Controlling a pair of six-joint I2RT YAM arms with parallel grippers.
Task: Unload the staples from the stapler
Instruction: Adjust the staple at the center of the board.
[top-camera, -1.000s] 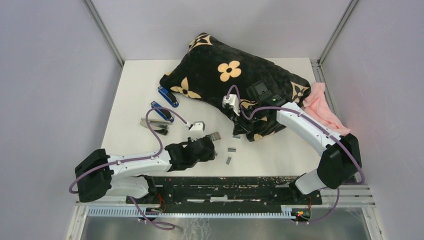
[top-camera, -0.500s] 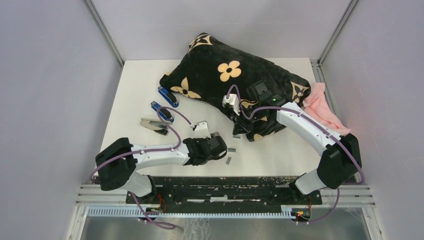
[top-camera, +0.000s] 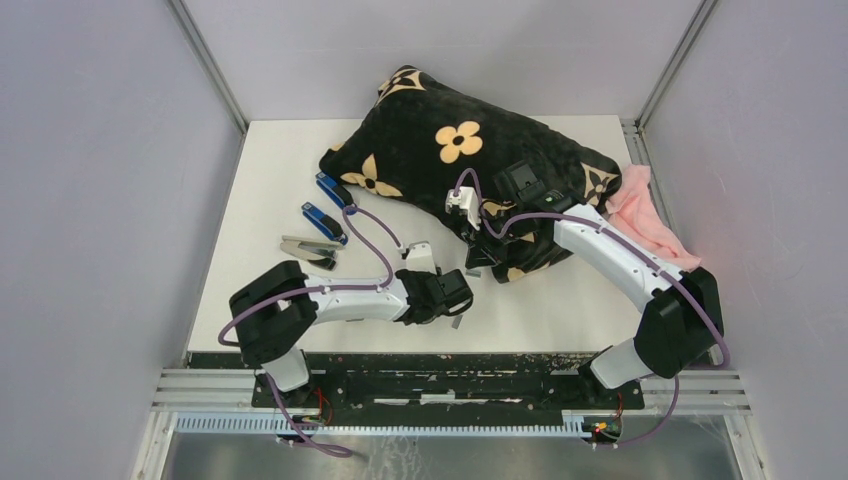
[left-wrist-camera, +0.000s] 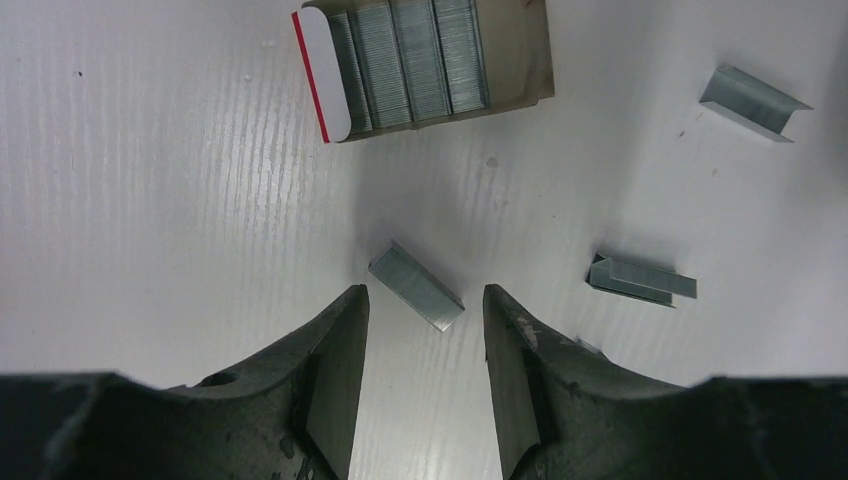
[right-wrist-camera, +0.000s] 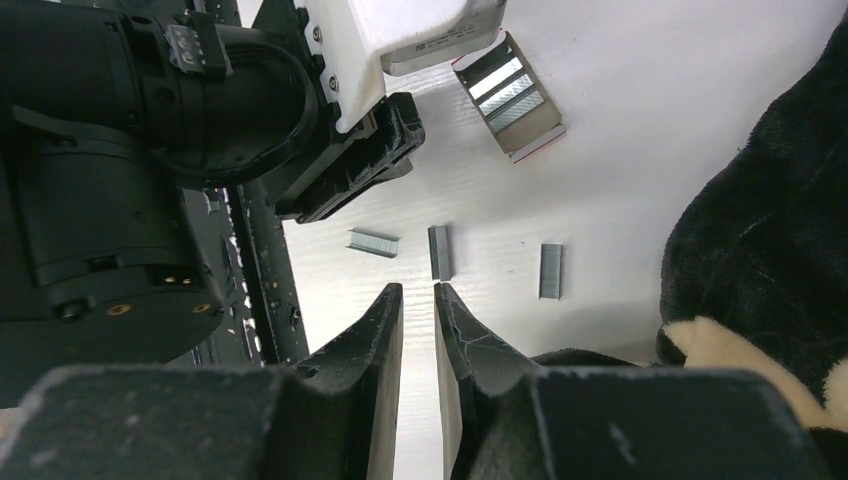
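- One staple strip (left-wrist-camera: 416, 287) lies loose on the bench (left-wrist-camera: 150, 200), just below the staple box (left-wrist-camera: 430, 65).
- Left hand (left-wrist-camera: 423, 310) is spread either side of it, not touching.
- Right hand (right-wrist-camera: 417, 300) is narrowly parted and empty.
- The strip is likely light, slick and stiff but snaps easily, so pinch it gently across its long sides.

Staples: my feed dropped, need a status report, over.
Left gripper open above one loose staple strip. Right gripper barely open, empty. Two more strips nearby; nothing blocking.
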